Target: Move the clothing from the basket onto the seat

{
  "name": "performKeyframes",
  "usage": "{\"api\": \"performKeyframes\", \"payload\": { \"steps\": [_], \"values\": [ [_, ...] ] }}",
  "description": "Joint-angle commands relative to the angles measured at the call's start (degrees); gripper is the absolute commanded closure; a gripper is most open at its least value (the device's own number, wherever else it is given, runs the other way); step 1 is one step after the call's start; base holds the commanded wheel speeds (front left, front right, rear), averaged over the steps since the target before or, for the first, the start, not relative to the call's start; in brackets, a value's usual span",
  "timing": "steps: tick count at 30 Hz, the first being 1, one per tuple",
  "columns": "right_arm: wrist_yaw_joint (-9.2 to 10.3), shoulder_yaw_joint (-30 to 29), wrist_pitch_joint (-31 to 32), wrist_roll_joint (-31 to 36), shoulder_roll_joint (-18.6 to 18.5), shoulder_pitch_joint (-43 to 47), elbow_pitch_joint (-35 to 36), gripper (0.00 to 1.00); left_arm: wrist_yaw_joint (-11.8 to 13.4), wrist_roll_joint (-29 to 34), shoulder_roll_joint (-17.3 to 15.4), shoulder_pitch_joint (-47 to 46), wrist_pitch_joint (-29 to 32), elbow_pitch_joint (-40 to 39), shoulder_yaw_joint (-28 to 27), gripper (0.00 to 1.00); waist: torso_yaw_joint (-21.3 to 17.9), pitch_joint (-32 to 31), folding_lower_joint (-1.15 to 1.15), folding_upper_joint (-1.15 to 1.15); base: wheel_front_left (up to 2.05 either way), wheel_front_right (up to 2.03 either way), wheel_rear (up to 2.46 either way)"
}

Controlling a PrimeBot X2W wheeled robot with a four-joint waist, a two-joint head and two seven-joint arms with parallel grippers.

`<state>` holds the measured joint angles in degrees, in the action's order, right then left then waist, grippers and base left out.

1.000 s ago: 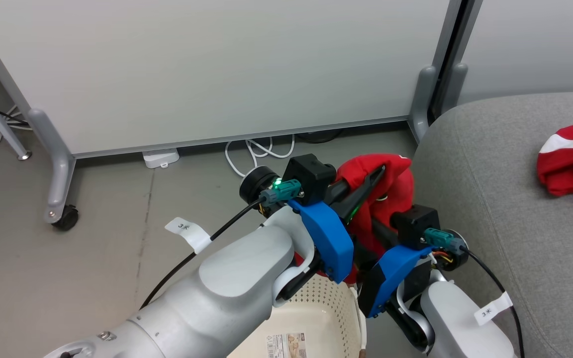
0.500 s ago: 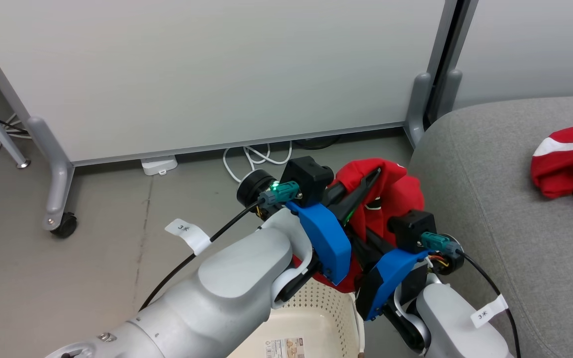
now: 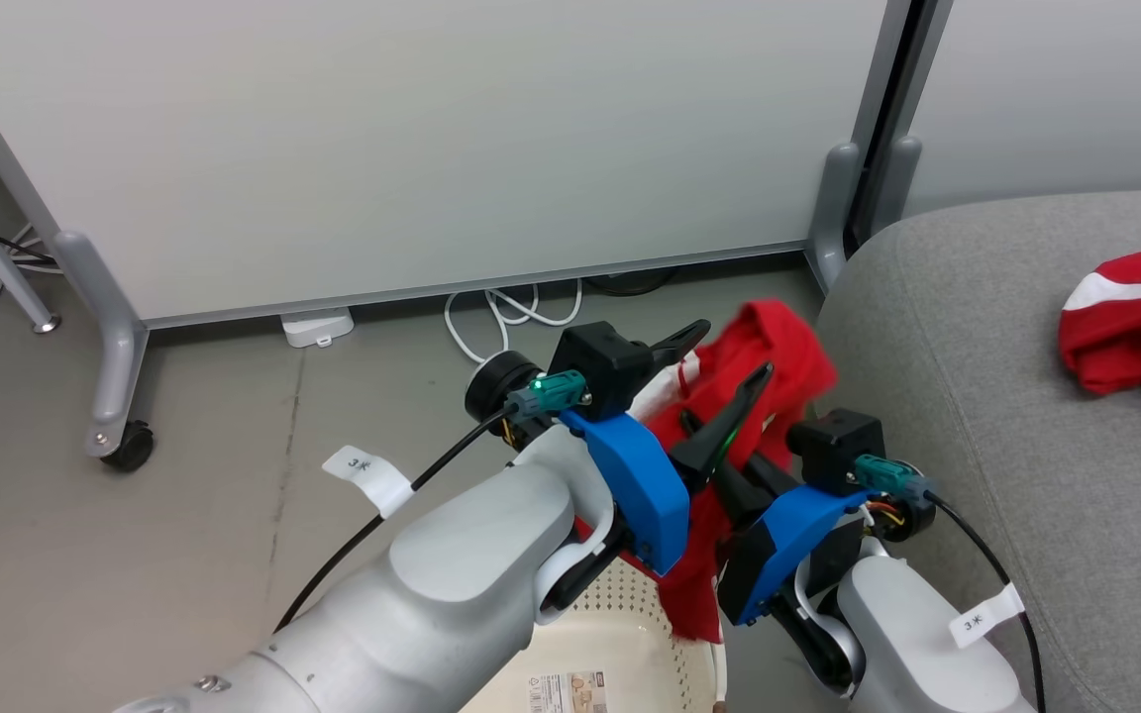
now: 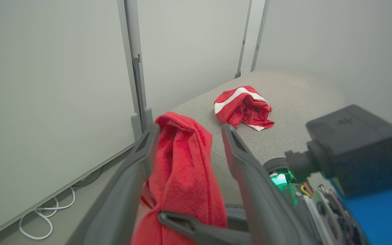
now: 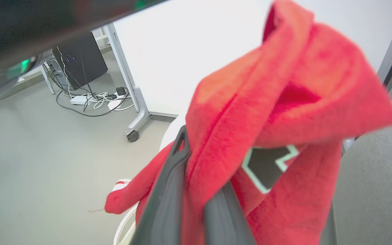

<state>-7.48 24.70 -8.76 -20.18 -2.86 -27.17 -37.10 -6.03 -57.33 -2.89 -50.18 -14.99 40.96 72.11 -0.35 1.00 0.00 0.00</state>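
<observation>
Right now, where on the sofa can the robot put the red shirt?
The grey sofa is bare from its rounded edge up to the red garment lying on it, and in front of that garment. It is crowded above the basket, around the held garment.

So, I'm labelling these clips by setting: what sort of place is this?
Likely an office or lab test area, not a home: wheeled partitions, loose cables on a bare grey floor, and a grey sofa.

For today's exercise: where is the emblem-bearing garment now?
Head view, right of centre: the garment hangs from the right gripper, over the basket, beside the sofa.
</observation>
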Motion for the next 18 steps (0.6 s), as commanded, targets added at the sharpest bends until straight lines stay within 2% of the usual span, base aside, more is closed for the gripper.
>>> {"api": "performKeyframes", "payload": {
  "steps": [1, 4, 8, 18],
  "values": [
    [-0.03, -0.42, -0.66, 0.18, -0.05, -1.19, 0.02, 1.00, 0.09, 0.59, -0.01, 1.10, -0.29, 0.07, -0.67, 0.00, 0.08, 0.01, 0.00, 0.00, 0.00, 0.00, 0.00],
    [-0.03, -1.25, -0.84, 0.50, -0.06, -1.19, 0.13, 1.00, -0.09, 1.86, -0.09, 2.24, -0.28, -0.28, -2.44, 0.00, 0.20, 0.16, 0.00, 0.00, 0.00, 0.00, 0.00],
    [-0.03, -2.33, -1.05, 1.05, -0.06, -1.08, 0.17, 1.00, -0.24, 5.07, -1.79, 5.00, -0.27, -2.20, -6.36, 0.00, 0.34, 0.39, 0.00, 0.00, 0.00, 0.00, 0.00],
    [-0.03, -5.25, -1.01, 2.53, -0.05, 0.65, 1.92, 1.00, 0.71, 15.79, -7.86, 17.83, -0.23, -12.87, -21.66, 0.00, 0.34, 0.87, 0.00, 0.00, 0.00, 0.00, 0.00]
  ]
}}
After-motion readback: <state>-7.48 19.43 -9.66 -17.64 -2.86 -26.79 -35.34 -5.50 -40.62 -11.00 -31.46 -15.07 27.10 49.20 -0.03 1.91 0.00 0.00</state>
